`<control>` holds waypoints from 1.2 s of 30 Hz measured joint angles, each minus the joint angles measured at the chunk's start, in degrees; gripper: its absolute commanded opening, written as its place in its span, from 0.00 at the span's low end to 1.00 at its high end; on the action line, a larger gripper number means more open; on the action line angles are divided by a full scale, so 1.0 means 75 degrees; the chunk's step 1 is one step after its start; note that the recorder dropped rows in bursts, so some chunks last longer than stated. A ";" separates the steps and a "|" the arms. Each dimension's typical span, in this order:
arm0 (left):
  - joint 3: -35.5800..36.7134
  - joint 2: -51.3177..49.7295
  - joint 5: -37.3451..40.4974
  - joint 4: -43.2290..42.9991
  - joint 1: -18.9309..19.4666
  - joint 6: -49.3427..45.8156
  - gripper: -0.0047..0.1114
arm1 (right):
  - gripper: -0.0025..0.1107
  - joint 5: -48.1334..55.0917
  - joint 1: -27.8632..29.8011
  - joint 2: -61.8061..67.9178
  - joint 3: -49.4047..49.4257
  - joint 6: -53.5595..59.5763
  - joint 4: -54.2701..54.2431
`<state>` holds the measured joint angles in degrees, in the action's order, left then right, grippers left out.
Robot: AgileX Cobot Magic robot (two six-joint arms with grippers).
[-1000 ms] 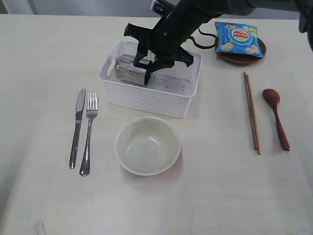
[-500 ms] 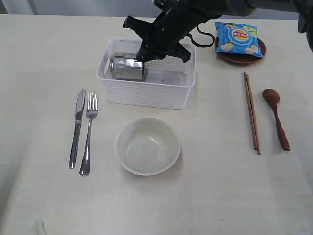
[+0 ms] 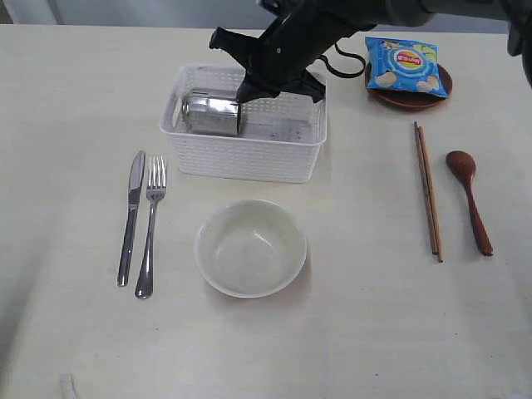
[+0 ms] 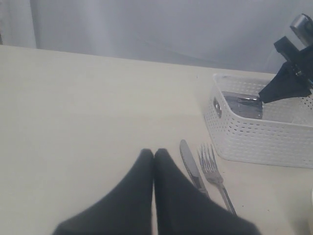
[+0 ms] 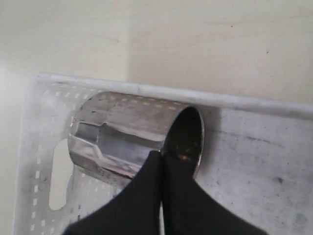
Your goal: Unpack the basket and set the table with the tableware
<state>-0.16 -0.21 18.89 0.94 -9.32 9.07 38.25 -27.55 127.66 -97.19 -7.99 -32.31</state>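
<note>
Pale cream surface (image 3: 66, 91) lies all round. Over it the right hand (image 5: 161, 156) is fully closed, its tips meeting on the rim of the steel cup (image 5: 117, 134) and seemingly pinching the thin wall. The cup lies on its side inside the white basket (image 3: 249, 158). Lift slowly and straight up, clearing the basket's wall before swinging out, since so slight a pinch may slip.

No legible txt; logo on blue chip bag (image 3: 405, 66) too small.
</note>
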 measured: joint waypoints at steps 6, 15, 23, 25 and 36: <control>0.0000 0.0000 0.0000 0.0000 0.0000 0.0000 0.04 | 0.02 0.0374 -0.0019 -0.0068 -0.0013 -0.1088 0.1969; 0.0000 0.0000 0.0000 0.0000 0.0000 0.0000 0.04 | 0.02 0.1488 -0.0019 -0.0367 -0.0013 -0.3209 0.5448; 0.0000 0.0000 0.0000 0.0000 0.0000 0.0000 0.04 | 0.02 0.2443 0.0084 -0.0416 -0.0048 -0.3918 0.6687; 0.0000 0.0000 0.0000 0.0000 0.0000 0.0000 0.04 | 0.02 0.2761 0.0328 -0.0420 -0.0048 -0.3964 0.6834; 0.0000 0.0000 0.0000 0.0000 0.0000 0.0000 0.04 | 0.02 0.1816 0.0416 -0.1187 -0.0082 -0.2974 0.4827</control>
<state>-0.16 -0.21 18.89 0.94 -9.32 9.07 51.87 -24.43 118.76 -97.81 -30.29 3.89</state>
